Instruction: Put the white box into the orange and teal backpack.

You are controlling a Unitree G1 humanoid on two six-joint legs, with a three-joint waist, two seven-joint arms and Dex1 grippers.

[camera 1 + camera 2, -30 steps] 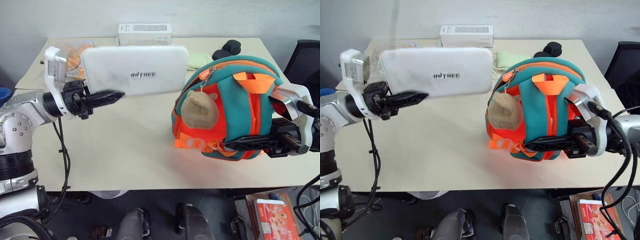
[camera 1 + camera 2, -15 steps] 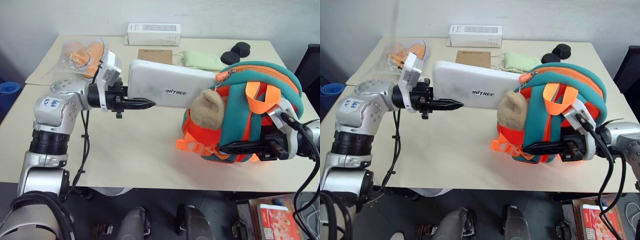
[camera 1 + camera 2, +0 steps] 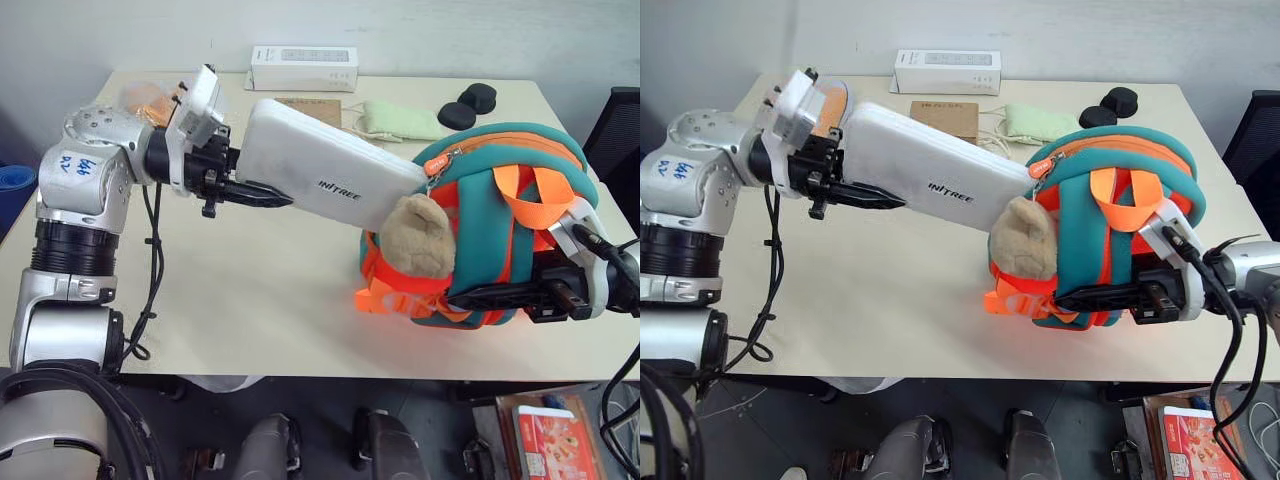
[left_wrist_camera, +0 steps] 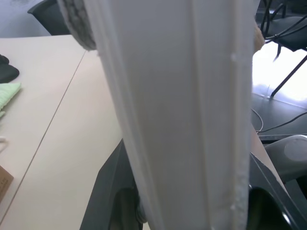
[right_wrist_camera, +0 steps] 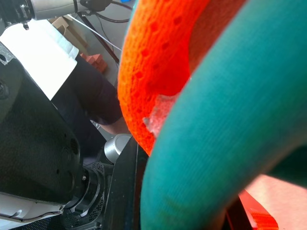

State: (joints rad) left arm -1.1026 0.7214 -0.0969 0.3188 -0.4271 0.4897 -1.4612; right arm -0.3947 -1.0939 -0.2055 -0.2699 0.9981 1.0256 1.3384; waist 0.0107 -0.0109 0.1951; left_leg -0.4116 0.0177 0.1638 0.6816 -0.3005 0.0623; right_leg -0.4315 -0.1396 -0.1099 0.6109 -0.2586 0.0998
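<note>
The left gripper pinches the near end of the white box, its black fingers closed against the case. The box is off the table and slants down from the jaws, its far end at the open top of the backpack, just above the plush toy. The right gripper is clamped on the backpack's lower edge, holding it upright. Beyond the box lie a brown carton, a long white carton and a green pouch.

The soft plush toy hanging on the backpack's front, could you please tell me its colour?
Tan; the plush toy shows best in the left eye view.
</note>
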